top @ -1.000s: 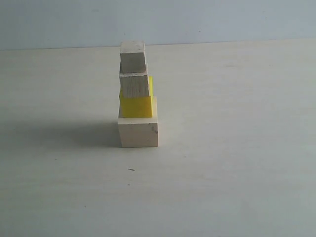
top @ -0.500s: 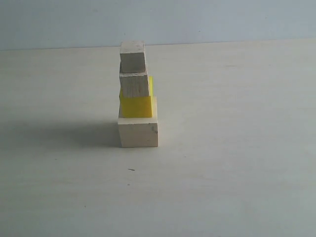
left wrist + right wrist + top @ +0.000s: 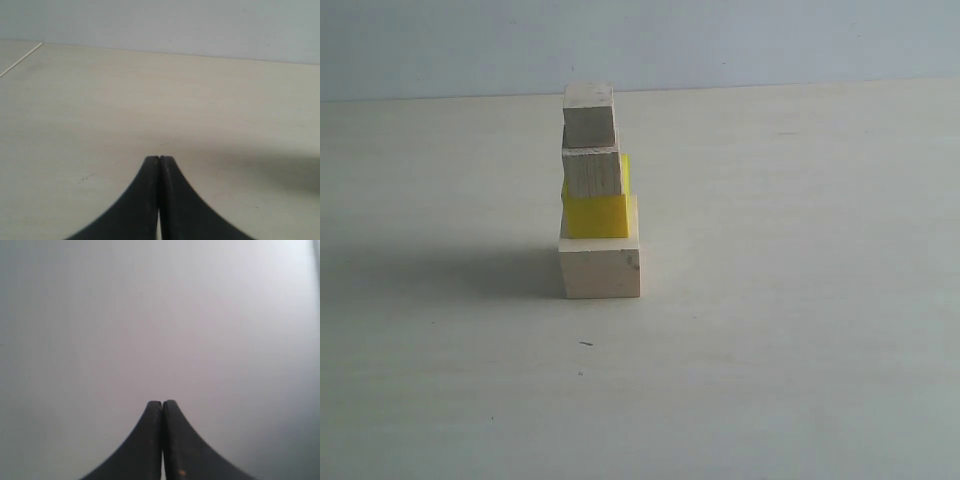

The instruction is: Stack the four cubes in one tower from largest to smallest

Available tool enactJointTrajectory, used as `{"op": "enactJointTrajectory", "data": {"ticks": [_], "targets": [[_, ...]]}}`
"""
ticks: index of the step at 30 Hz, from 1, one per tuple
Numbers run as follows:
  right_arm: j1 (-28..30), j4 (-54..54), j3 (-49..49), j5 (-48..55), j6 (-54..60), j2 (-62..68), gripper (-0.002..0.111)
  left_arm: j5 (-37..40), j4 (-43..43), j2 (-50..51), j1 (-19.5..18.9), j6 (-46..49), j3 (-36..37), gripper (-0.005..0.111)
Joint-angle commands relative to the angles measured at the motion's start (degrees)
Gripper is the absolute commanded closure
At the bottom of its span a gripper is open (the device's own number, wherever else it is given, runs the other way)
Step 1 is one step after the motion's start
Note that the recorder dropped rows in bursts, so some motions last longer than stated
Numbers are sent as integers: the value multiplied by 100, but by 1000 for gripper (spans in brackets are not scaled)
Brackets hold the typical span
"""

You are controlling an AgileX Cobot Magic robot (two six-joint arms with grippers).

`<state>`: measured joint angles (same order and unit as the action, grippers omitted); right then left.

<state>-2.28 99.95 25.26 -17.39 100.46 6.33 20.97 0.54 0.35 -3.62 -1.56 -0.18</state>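
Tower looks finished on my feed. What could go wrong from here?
The tiny cube, smaller wood cube and yellow cube sit off-centre, toward the big cube's left edge; a bump could topple them.
Neither wrist view shows the tower, so arm moves nearby would be blind.

Soft, kinda washed-out light, the tower throws a faint shadow toward frame left, and both wrist views look hazy.
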Motion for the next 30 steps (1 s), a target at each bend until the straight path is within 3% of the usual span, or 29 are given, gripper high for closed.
{"op": "enactJointTrajectory", "data": {"ticks": [1, 10, 12, 14, 17, 19, 30], "targets": [[72, 0, -33, 876, -155, -30, 108, -70, 67, -35, 12, -20, 18, 107], [72, 0, -33, 1387, -372, -16, 108, -70, 67, -35, 12, -20, 18, 107], [72, -559, -124, 1626, -846, 19, 108, -70, 67, -35, 12, -20, 18, 107], [72, -3060, -487, 2031, -2745, 65, 108, -70, 67, -35, 12, -20, 18, 107], [72, -7231, -996, 2305, -6897, 161, 108, -70, 67, -35, 12, -20, 18, 107], [72, -8694, -1261, 2317, -8108, 161, 108, -70, 67, -35, 12, -20, 18, 107], [72, -8947, -2526, 2358, -8408, -432, 108, -70, 67, -35, 12, -20, 18, 107]]}}
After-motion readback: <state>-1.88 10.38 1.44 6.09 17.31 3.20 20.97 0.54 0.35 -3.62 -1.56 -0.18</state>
